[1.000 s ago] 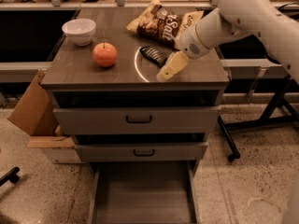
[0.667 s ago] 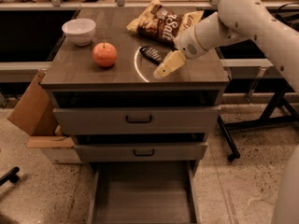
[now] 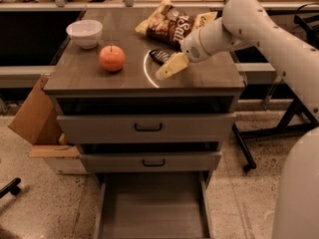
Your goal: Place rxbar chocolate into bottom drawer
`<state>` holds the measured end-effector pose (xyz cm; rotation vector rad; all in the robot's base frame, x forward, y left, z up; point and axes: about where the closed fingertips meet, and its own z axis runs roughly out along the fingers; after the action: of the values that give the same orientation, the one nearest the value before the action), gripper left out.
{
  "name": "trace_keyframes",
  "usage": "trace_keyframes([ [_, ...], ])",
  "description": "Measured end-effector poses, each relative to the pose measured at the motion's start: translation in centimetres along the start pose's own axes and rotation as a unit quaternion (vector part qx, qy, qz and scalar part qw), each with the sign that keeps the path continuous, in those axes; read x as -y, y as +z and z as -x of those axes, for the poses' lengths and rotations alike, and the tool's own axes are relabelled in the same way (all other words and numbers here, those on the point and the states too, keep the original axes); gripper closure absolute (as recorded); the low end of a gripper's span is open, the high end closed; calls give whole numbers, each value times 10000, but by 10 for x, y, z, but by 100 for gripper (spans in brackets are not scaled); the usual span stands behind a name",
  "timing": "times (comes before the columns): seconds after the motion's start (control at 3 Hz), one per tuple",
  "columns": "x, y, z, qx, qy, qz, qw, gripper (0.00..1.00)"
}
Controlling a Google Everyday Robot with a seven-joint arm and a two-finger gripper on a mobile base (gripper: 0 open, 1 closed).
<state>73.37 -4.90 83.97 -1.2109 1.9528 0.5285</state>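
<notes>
The claw (image 3: 169,68) is seen low over the cabinet top (image 3: 99,76), tilted down and to the left; whether it is released or clenched cannot be told. The bar (image 3: 159,56) is seen lying flat on the top just behind the claw, touching it or nearly so, and is not judged to be grasped yet. The bottom drawer (image 3: 152,208) stands pulled out far below the claw and nearer the front, its floor bare. Several failures can be expected from here. Because the bar is thin and flat, it may be pushed across the smooth top rather than pinched, and could be driven back against the chip bag (image 3: 169,24) lying just beyond it. If the bag's edge is caught along with the bar, the wrong thing may be lifted. With an off-centre grip the bar may be dropped on the way down, onto the floor or against the two upper drawers (image 3: 144,128) below the claw. The apple (image 3: 111,58), well to the claw's left, is unlikely to be disturbed.
</notes>
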Motion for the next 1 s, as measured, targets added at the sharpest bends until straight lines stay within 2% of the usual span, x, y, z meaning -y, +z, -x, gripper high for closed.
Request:
trace_keyframes([
  [0.33,7,14,5,90,131,-16,9999,3],
  [0.67,8,24,8,96,200,17,9998,34],
  [1.0,7,29,10,66,225,37,9997,57],
])
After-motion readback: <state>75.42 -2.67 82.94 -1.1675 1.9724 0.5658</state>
